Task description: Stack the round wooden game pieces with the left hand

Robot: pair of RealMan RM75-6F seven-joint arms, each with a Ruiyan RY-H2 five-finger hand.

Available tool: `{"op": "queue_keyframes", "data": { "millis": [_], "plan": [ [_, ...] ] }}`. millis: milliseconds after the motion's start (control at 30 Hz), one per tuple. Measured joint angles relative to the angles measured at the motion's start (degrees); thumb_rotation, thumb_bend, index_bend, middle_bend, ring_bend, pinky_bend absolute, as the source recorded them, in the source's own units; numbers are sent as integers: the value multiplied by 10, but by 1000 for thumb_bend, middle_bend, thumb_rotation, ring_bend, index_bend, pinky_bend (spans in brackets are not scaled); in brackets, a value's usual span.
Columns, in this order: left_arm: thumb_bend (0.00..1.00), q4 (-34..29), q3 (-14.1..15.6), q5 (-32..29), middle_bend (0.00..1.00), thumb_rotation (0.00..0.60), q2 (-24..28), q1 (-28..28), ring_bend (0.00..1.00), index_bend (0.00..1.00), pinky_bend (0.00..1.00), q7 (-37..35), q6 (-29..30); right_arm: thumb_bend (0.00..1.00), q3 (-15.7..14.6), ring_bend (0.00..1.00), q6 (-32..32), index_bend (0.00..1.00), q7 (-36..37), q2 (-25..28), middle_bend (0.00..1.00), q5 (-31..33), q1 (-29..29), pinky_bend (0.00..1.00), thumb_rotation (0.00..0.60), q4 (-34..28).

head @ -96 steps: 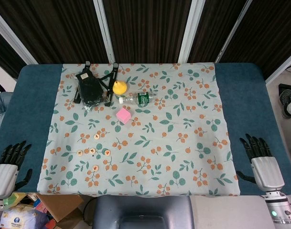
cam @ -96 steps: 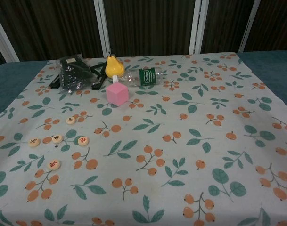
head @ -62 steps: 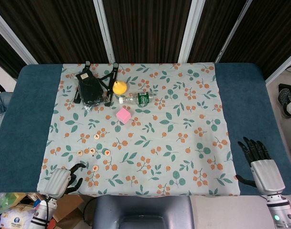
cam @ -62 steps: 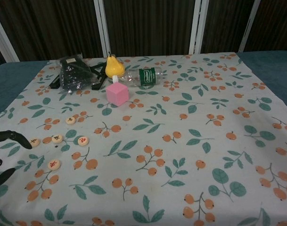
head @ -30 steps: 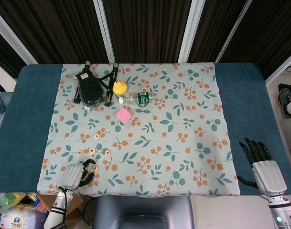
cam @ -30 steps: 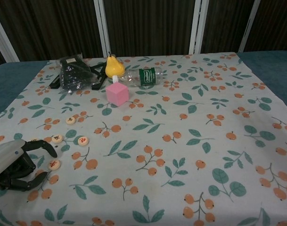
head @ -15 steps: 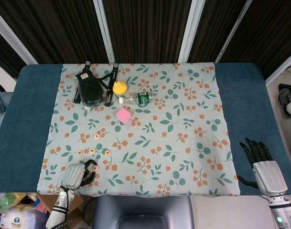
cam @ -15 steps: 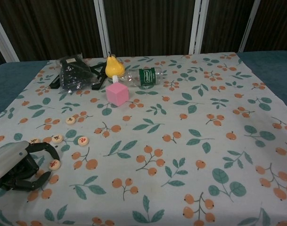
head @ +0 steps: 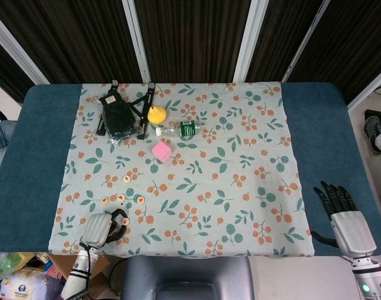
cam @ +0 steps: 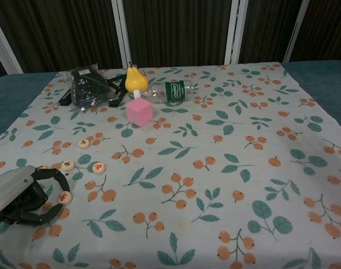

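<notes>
Five round wooden game pieces (cam: 68, 165) lie on the counter's (head: 40, 156) near-left; since half a second ago the left hand (cam: 16, 196), fingers curled, nudged the nearest piece (cam: 64, 196) slightly. Right hand (head: 343, 215) stays spread.

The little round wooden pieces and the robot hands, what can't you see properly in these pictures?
- Marks on the round wooden pieces: too small to read in either view.
- Leftmost piece: partly hidden by the left hand in the chest view.
- Nearest piece: the left hand's fingers curl around it; whether they touch it is unclear.
- Right hand: absent from the chest view.
- Black bag: contents too dark.
</notes>
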Motion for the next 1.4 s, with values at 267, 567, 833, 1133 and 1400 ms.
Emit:
{"op": "queue_keyframes", "data": {
  "millis": [267, 567, 833, 1133, 1400],
  "plan": [
    [413, -10, -10, -1, 1000, 600, 6, -1, 1000, 487, 1000, -7, 11, 204, 0, 0, 0, 0, 1, 1, 0, 1, 0, 0, 600, 0],
    [416, -29, -78, -61, 1000, 600, 55, -13, 1000, 486, 1000, -15, 9, 204, 1, 0, -3, 0, -4, -1, 0, 5, 0, 0, 600, -1],
    [416, -17, -89, -98, 1000, 600, 67, -21, 1000, 482, 1000, -10, -20, 204, 2, 0, -6, 0, -6, -2, 0, 7, 1, 0, 600, -2],
    [416, 12, -82, -108, 1000, 600, 46, -29, 1000, 468, 1000, -8, -33, 205, 2, 0, -5, 0, -2, -1, 0, 6, 1, 0, 600, -1],
    [416, 28, -85, -114, 1000, 600, 31, -35, 1000, 460, 1000, -9, -35, 204, 2, 0, -5, 0, -2, -1, 0, 4, 1, 0, 600, -1]
  ]
}}
